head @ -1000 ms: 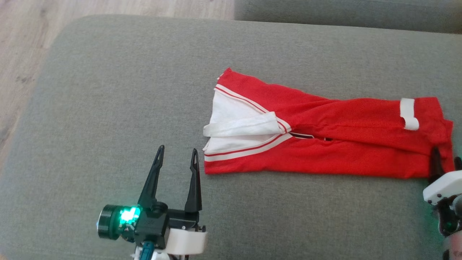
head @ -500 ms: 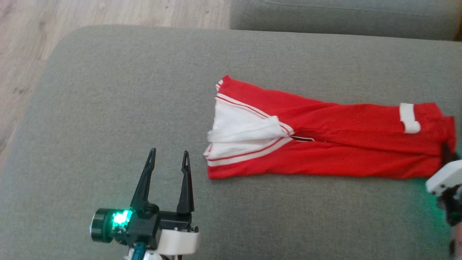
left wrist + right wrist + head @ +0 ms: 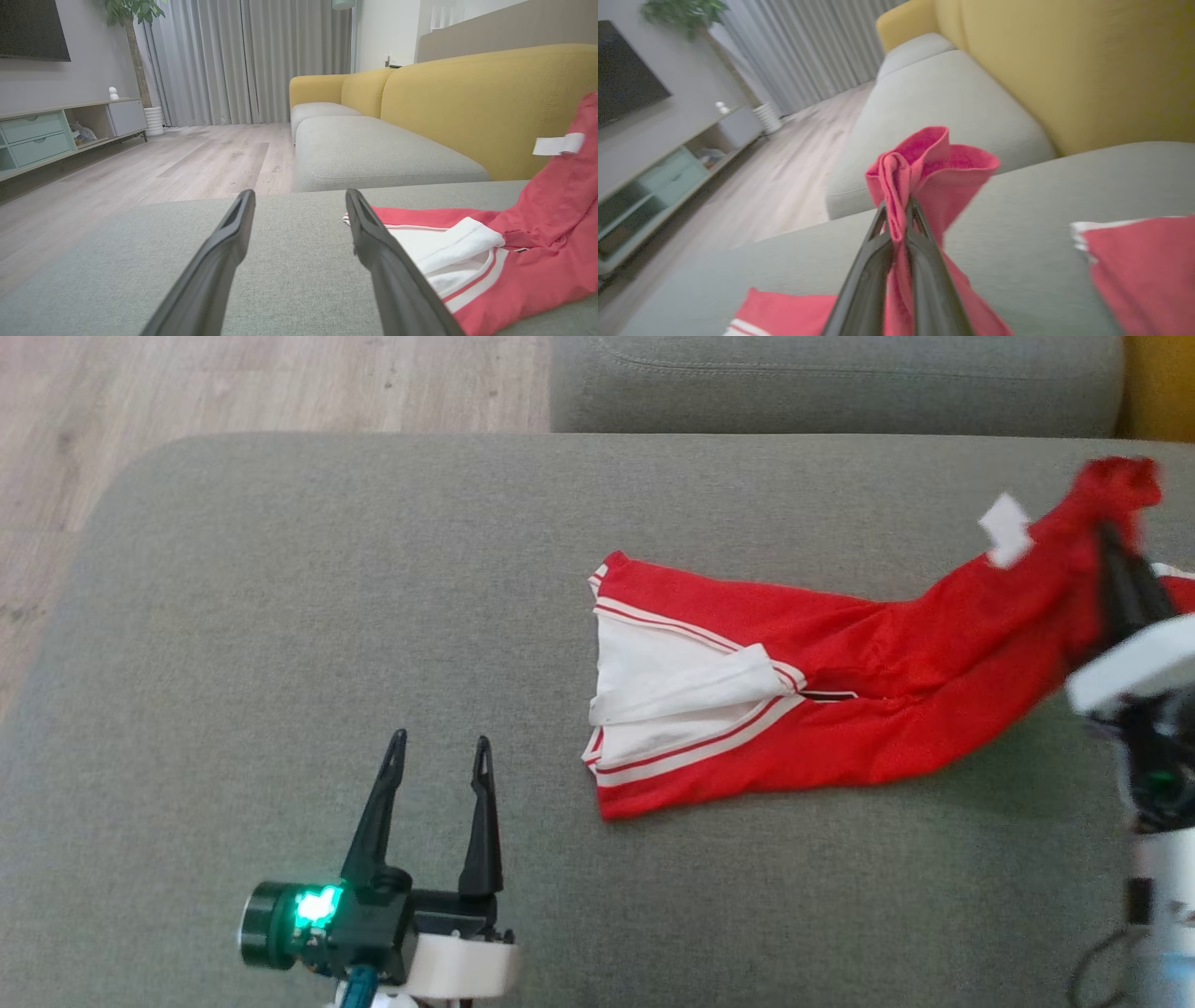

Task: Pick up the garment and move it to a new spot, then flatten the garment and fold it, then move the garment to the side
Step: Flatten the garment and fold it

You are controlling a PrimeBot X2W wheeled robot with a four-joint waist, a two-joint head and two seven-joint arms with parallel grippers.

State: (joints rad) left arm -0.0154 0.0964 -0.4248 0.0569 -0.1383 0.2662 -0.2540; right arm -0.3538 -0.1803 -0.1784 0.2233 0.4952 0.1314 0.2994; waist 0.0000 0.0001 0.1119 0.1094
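Head view: right gripper (image 3: 1111, 546) jaws just clenched on garment (image 3: 840, 709) end and raised it; the rest lies on the sofa cushion (image 3: 327, 616). Left gripper (image 3: 439, 751) jaws released, idle. Folding underway.

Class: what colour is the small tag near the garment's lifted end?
The tag is white, on the red garment; best seen in the left wrist view.

Home living room: a yellow sofa (image 3: 467, 102), grey curtains (image 3: 243, 60) beyond it, a wall-mounted television (image 3: 32, 28) and low cabinet (image 3: 56, 130) opposite it.
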